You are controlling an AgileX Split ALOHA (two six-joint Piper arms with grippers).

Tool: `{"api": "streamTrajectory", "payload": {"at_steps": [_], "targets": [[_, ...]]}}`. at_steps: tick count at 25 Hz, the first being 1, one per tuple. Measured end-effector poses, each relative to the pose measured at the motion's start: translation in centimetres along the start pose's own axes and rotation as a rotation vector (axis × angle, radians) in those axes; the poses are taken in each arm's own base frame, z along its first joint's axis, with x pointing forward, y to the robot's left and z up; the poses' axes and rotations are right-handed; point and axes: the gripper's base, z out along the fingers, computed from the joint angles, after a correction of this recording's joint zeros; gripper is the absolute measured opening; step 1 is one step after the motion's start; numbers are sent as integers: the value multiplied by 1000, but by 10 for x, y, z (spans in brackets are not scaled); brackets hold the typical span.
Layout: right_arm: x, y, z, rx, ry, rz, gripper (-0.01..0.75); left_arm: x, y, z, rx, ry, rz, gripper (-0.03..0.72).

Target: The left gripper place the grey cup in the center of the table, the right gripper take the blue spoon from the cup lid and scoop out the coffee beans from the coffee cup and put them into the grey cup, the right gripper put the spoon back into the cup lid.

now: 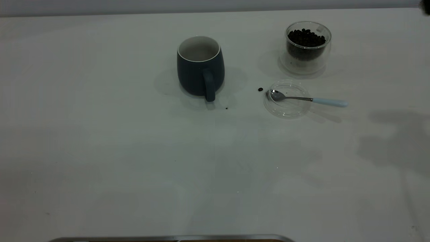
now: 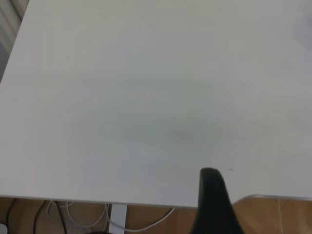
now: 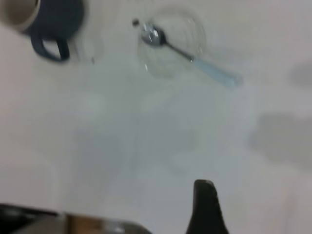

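Observation:
The grey cup (image 1: 200,67) stands upright near the table's middle, its handle toward the camera; the part of its inside that shows is white. The blue-handled spoon (image 1: 307,99) lies with its bowl in the clear cup lid (image 1: 287,109) and its handle sticking out to the right. The glass coffee cup (image 1: 307,45) with beans stands behind the lid. In the right wrist view the cup (image 3: 46,19), spoon (image 3: 195,61) and lid (image 3: 168,66) lie far off. A part of my right gripper (image 3: 204,207) and of my left gripper (image 2: 212,197) shows, each away from the objects.
One loose coffee bean (image 1: 260,89) lies on the table just left of the lid, and a small dark speck (image 1: 226,108) lies by the cup's handle. The table's near edge (image 2: 97,200) shows in the left wrist view, with cables below it.

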Motion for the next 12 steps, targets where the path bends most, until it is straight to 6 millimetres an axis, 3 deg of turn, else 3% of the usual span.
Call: {"api": "streamTrajectory", "payload": {"at_steps": [7, 12], "targets": [[44, 33, -75, 105, -35, -186, 584, 0, 0, 0, 0, 0, 0, 567], [78, 31, -102, 131, -77, -230, 585, 0, 0, 0, 0, 0, 0, 567]]}}
